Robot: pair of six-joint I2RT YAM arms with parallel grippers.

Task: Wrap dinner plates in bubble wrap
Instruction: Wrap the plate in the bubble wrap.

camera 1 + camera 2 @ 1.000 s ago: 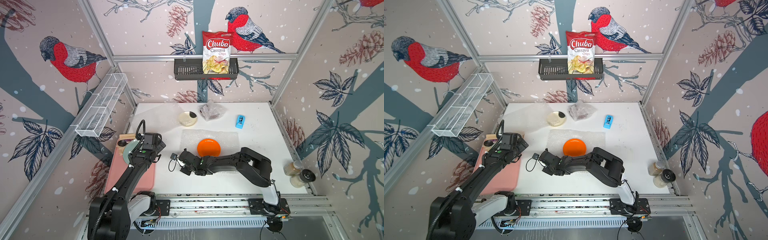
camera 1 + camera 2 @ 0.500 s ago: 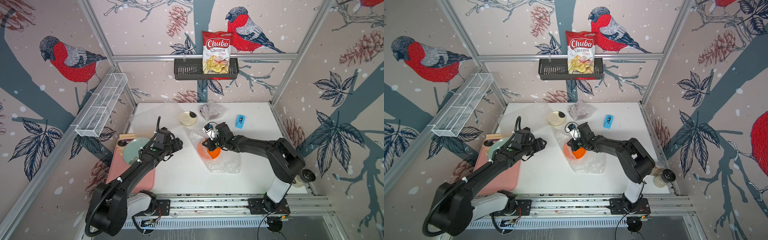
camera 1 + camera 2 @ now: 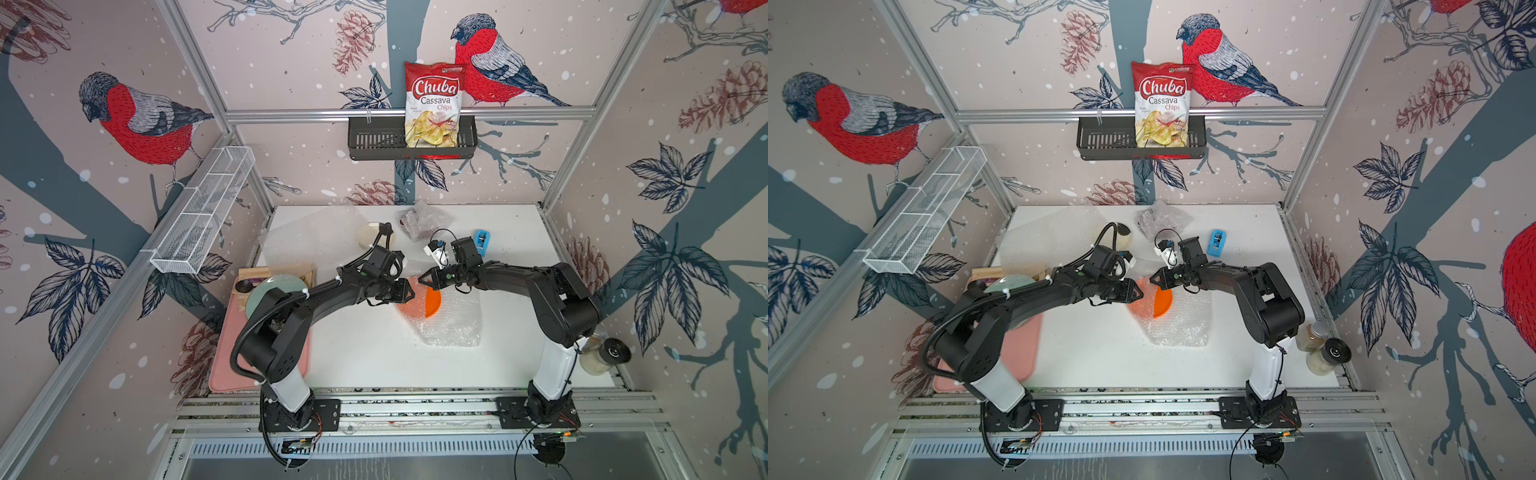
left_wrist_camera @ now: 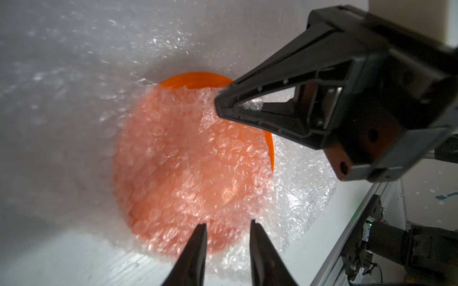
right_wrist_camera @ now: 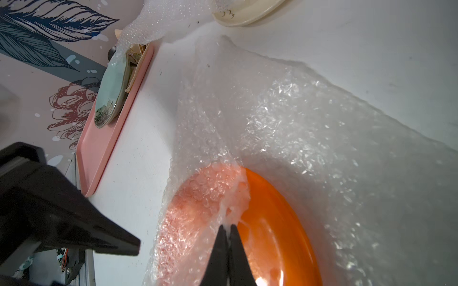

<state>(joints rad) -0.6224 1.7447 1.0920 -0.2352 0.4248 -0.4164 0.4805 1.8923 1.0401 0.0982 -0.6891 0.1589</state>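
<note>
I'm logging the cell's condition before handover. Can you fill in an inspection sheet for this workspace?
Surface: white tabletop, small dark specks toward the right.
Job's things: orange plate lies on a bubble wrap sheet, with one flap folded over about half of it; cream plate bare; wrapped bundle at the back; spare bubble wrap sheet back left.
Clutter: blue tape dispenser; pink tray holding a pale green plate; two jars at the right edge.
Grippers: right gripper shut on the flap; left gripper open over the covered plate rim.
Cables: black cable loops beside the left arm; none seen snagged.
Surroundings: bird-print walls; chips bag in a black basket; white wire basket.
</note>
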